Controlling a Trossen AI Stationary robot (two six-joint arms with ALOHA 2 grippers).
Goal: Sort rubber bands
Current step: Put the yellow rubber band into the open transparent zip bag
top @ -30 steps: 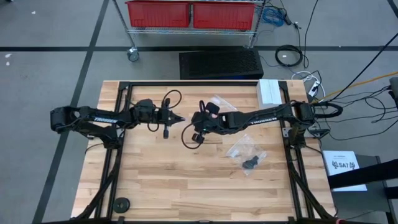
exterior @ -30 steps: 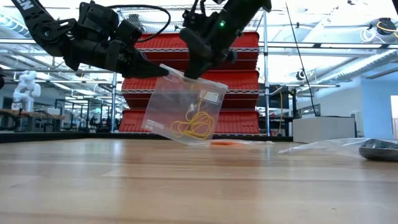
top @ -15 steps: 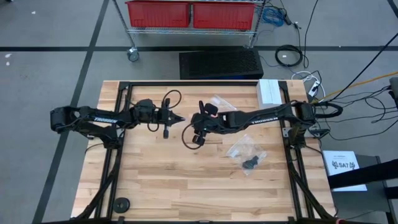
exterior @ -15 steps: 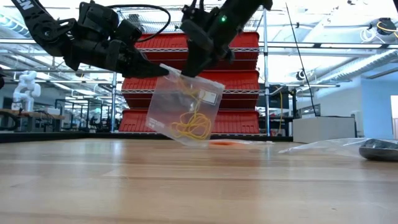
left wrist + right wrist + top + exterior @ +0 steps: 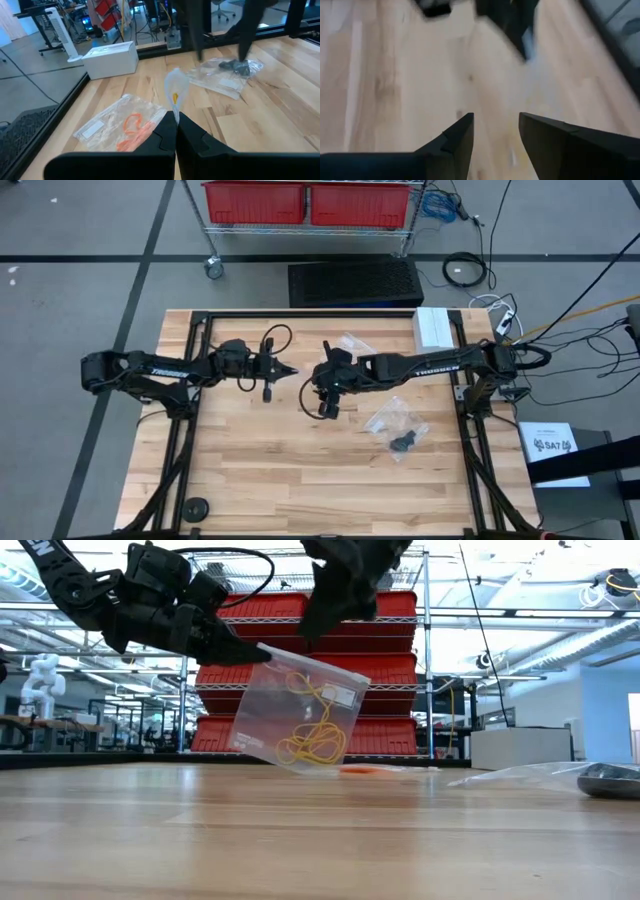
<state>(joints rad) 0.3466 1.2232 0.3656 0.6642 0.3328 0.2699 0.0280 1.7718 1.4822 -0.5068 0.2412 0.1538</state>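
Clear bag pinched at one corner, hanging above the table.

From the left: left gripper (image 5: 262,653) clamped shut on the corner of a clear bag (image 5: 300,710) with yellow rubber bands (image 5: 312,743) inside. Just right and above, right gripper (image 5: 325,392) with fingers apart, clear of the bag. Farther right, flat on the wooden table (image 5: 260,470), a bag of black bands (image 5: 400,442).

The high view looks straight down on the whole wooden table (image 5: 300,470); the low view sits at that table's edge, facing level across it toward red shelf bins (image 5: 390,670); both wrist views hang close above its planks.
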